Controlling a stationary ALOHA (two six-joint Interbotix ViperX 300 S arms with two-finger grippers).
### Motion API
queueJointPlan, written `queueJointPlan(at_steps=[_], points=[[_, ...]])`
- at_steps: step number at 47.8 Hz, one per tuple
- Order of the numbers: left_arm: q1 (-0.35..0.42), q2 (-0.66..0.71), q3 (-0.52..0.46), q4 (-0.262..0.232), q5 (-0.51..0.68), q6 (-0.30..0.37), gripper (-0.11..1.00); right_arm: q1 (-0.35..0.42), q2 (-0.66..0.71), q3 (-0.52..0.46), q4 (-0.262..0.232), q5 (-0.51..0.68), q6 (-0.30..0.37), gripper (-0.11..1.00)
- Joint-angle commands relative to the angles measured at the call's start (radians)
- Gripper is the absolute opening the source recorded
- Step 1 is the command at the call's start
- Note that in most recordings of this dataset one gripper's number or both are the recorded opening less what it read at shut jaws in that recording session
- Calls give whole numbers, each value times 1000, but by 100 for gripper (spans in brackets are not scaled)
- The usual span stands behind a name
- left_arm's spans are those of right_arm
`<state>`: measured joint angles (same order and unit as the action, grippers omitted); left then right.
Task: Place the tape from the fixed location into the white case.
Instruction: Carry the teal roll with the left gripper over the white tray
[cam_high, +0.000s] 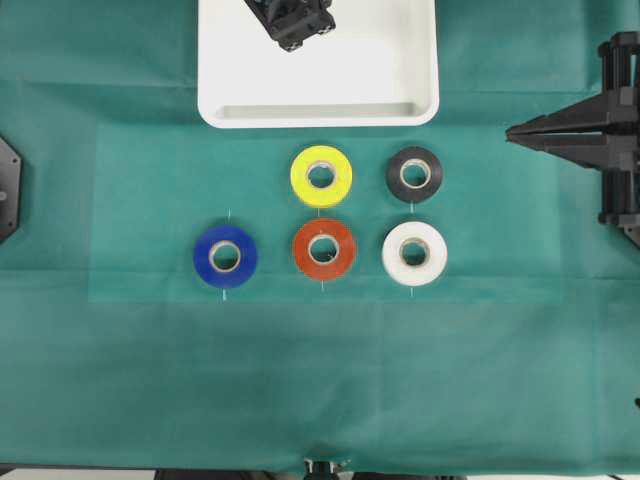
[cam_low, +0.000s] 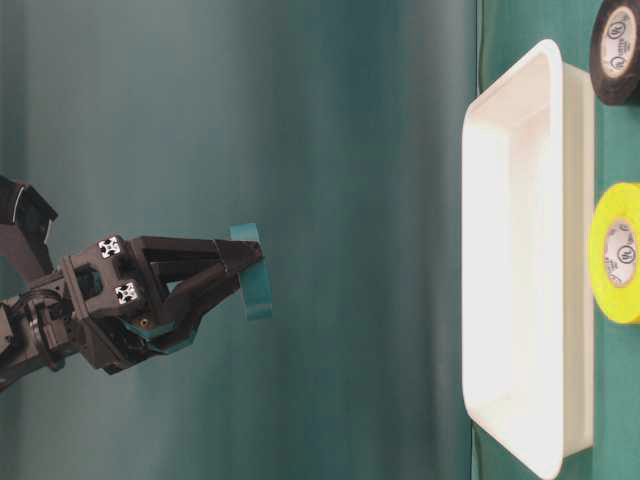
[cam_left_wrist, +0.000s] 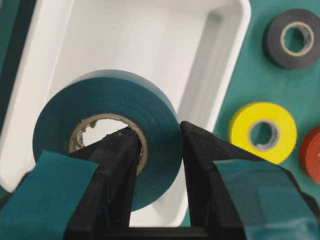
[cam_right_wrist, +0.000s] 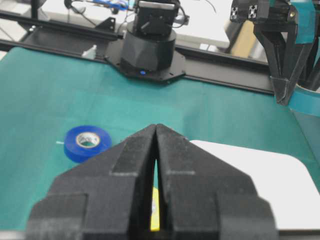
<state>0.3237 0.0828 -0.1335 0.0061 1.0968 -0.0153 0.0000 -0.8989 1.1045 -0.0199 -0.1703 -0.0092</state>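
Green cloth covers the table. Above the white case (cam_left_wrist: 150, 55), my left gripper (cam_left_wrist: 157, 150) pinches the tape (cam_left_wrist: 107, 135) through its core; I lower before releasing. Right gripper (cam_right_wrist: 156, 150) idles closed.

Round printed labels sit inside the cores of the black roll of tape (cam_low: 618, 50) and the yellow roll of tape (cam_low: 618, 252); their marks are seemingly logos, too small to read.
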Motion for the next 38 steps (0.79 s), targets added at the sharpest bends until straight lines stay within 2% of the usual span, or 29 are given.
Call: queueJointPlan(at_steps=[1,25,38], points=[[-2,-21,-20,3,-2,0,22,0,5,-29,0,-3,-2,0],[-8,-18,-15,3,6,-2,22,0,3,-34,-2,6,-2,0],[-8,-14,28,3,-17,-3,22,0,5,-34,0,12,2,0]])
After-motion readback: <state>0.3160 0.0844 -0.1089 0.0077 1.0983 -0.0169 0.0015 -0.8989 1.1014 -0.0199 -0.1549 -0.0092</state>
